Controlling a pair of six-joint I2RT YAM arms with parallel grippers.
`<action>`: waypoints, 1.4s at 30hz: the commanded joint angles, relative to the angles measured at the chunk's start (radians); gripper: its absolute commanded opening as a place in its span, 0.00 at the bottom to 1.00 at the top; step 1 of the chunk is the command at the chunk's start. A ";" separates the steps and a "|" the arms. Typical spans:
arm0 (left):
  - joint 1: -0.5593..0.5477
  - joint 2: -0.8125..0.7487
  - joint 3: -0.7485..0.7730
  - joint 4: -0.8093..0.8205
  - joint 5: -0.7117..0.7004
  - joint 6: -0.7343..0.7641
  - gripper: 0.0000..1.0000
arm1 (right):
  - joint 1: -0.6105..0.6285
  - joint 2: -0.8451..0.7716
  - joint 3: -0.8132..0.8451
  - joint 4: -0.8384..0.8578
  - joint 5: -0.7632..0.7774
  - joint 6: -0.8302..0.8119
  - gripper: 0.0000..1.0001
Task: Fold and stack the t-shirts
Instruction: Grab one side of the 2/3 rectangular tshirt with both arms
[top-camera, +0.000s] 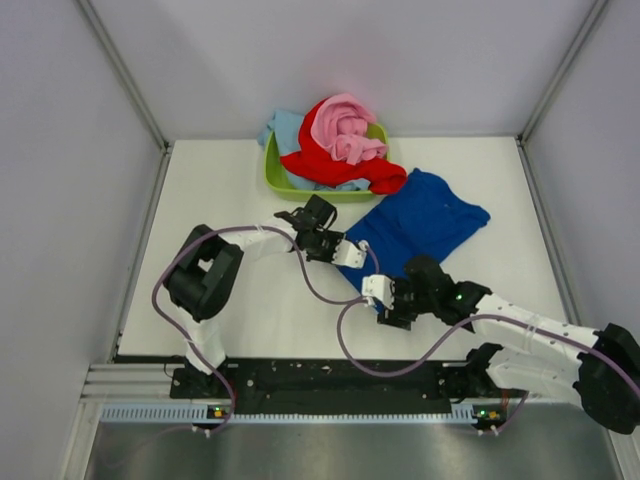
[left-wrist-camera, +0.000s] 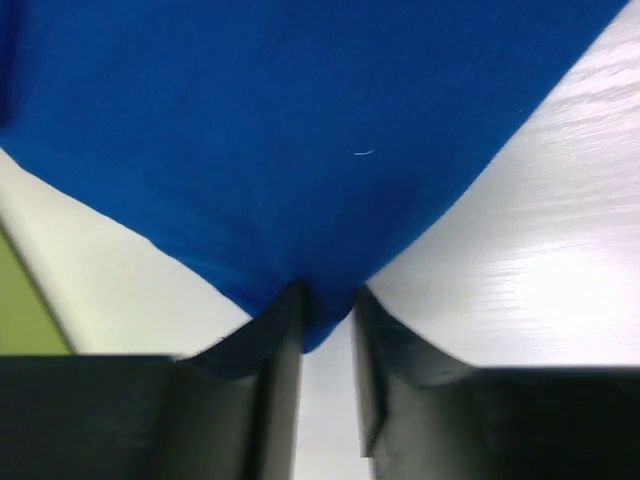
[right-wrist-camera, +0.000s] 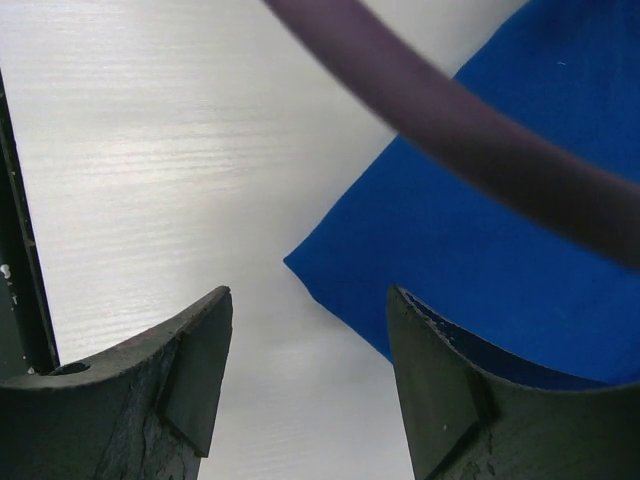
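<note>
Left tool (left-wrist-camera: 325, 300) clamps a corner of the blue shirt (top-camera: 430, 220), the cloth fanning out ahead of it over the bench (top-camera: 230, 300); beyond that tool a red shirt (top-camera: 330, 165), a pink shirt (top-camera: 345, 130) and a light blue shirt (top-camera: 283, 128) lie heaped in a green tub (top-camera: 275, 182); right tool (right-wrist-camera: 310, 310), jaws apart and empty, hovers with another blue corner just ahead; the job looks barely begun: no finished fold evident, no stack started, three shirts waiting.
</note>
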 joint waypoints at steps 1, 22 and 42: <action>-0.004 0.017 -0.025 0.073 -0.083 0.026 0.15 | 0.049 0.019 -0.001 0.043 0.032 -0.040 0.63; -0.033 -0.201 -0.183 -0.191 0.062 -0.152 0.00 | 0.324 0.250 0.018 0.144 0.216 -0.057 0.61; -0.059 -0.477 -0.059 -0.821 0.171 -0.176 0.00 | 0.525 0.013 0.372 -0.517 0.112 0.124 0.00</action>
